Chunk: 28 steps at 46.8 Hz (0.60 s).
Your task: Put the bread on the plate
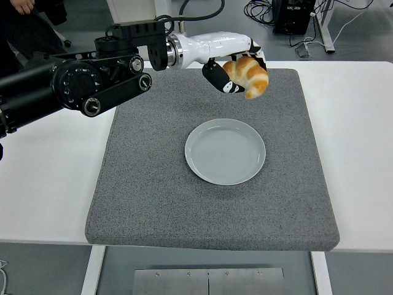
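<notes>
A golden croissant-shaped bread [250,76] hangs in the air over the far part of the grey mat [147,184], held by my left hand [232,74], whose fingers are curled around it. The arm reaches in from the left edge, black up to a white forearm. A round pale grey plate [225,152] lies bare on the mat's middle, below and a little nearer than the bread. The bread is above the plate's far right rim, not touching it. My right arm is out of sight.
The mat covers most of the white table [49,172], with bare table strips left and right. A person's hand [23,5] shows at the top left corner. Cables and a black box [293,15] lie on the floor beyond the table.
</notes>
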Motion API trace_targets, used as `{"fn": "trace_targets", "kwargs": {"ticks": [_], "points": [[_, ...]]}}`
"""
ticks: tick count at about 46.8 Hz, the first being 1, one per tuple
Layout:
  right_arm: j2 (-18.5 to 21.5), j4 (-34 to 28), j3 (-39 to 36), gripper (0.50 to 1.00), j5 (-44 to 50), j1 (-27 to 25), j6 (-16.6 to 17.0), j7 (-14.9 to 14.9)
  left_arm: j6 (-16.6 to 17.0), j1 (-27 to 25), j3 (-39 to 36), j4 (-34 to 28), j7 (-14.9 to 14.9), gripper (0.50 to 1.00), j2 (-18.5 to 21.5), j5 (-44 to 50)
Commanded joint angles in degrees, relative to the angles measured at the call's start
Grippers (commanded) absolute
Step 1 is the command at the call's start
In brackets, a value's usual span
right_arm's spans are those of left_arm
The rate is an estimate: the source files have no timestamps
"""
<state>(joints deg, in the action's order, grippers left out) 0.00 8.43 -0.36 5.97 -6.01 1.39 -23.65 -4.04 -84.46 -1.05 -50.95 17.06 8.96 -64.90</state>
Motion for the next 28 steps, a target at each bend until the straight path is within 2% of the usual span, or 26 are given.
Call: {"fn": "trace_targets", "kwargs": {"ticks": [1, 9, 28], "points": [[0.0, 0.0, 0.0, 1.0, 0.0, 0.03, 0.02, 0.0, -0.01, 1.39, -0.01, -1.08, -0.01, 0.5, 0.01, -1.71], [0.0, 0.0, 0.0, 1.0, 0.0, -0.05, -0.07, 0.0, 0.17, 4.3, -0.01, -1.17, -0.09, 0.5, -0.08, -5.06], [0.0, 0.01, 0.0, 1.0, 0.0, -0.05, 0.02, 0.0, 1.05, 7.38, -0.89, -1.17, -0.36, 0.5, -0.17, -10.59]]}}
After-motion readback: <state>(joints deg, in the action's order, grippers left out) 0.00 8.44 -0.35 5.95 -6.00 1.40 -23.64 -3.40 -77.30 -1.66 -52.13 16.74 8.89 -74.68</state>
